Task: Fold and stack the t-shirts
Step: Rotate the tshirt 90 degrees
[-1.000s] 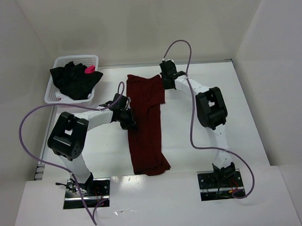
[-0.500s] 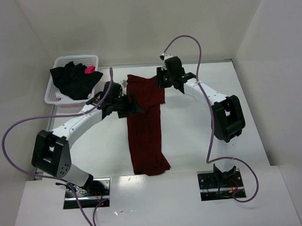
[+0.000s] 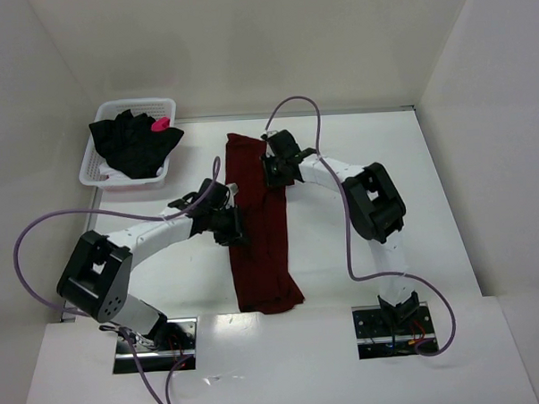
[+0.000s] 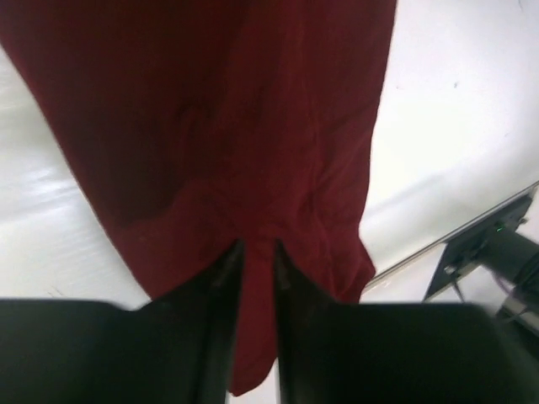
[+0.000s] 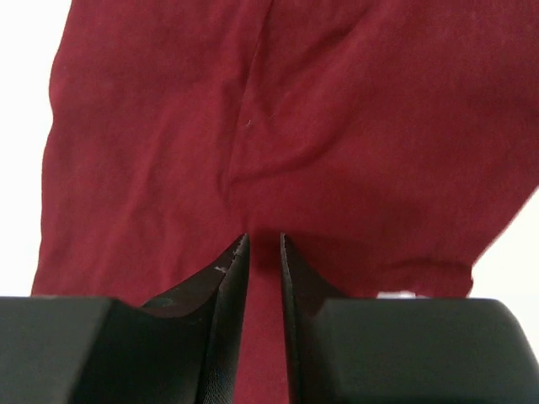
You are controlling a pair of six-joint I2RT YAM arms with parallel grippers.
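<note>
Ideally, the maroon t-shirt (image 3: 263, 265), not yet held by left end effector (image 4: 257, 246) or right end effector (image 5: 264, 237), should be lifted evenly.

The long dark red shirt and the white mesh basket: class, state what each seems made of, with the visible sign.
The long dark red shirt looks like soft cloth, matte: it wrinkles and lies in limp folds. The white mesh basket is probably moulded plastic, smooth: its latticed walls stand rigid.

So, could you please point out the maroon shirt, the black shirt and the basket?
maroon shirt (image 3: 259, 265), top view, lower half.
black shirt (image 3: 133, 145), top view, middle.
basket (image 3: 87, 163), top view, left rim.
</note>
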